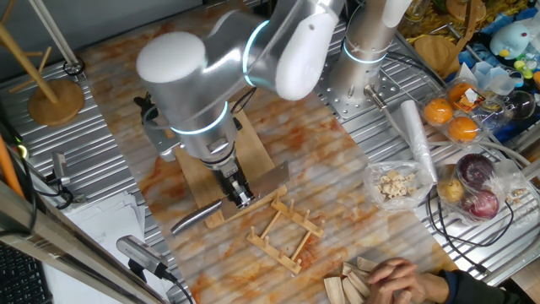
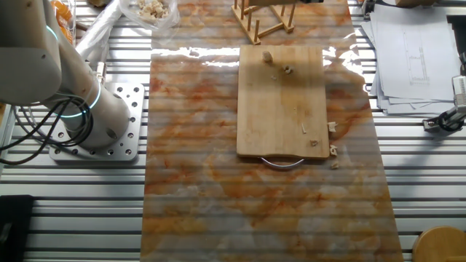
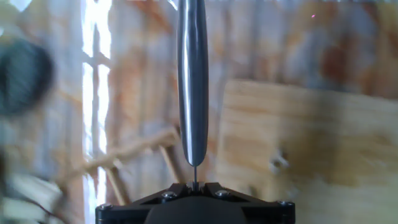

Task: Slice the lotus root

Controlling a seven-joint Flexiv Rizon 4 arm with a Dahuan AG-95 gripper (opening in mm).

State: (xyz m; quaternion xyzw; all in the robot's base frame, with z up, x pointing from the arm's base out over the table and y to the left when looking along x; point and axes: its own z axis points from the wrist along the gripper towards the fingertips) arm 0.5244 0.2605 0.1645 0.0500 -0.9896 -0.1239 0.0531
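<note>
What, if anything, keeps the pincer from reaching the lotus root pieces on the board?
Probably nothing: it looks able. The pincer, shut on the knife, hangs close by the board, and the lotus root pieces lie uncovered.

Hand view blurred in the background, wooden board (image 3: pixel 311 143) soft-edged and cut by the right edge, pale speck on it unidentifiable, knife handle (image 3: pixel 192 81) cropped at top

A robotics lab, dressed as a kitchen. The arm (image 1: pixel 211 76) is bolted to a ribbed aluminium desk (image 2: pixel 73 196) by a perforated plate (image 2: pixel 109 149), with a marbled mat (image 2: pixel 196 145) laid over it. Cables (image 2: pixel 29 131), printed papers (image 2: pixel 415 58), a wooden board (image 2: pixel 280 102), bagged fruit (image 1: pixel 477 181) and plush toys (image 1: pixel 515 38) crowd around.
</note>
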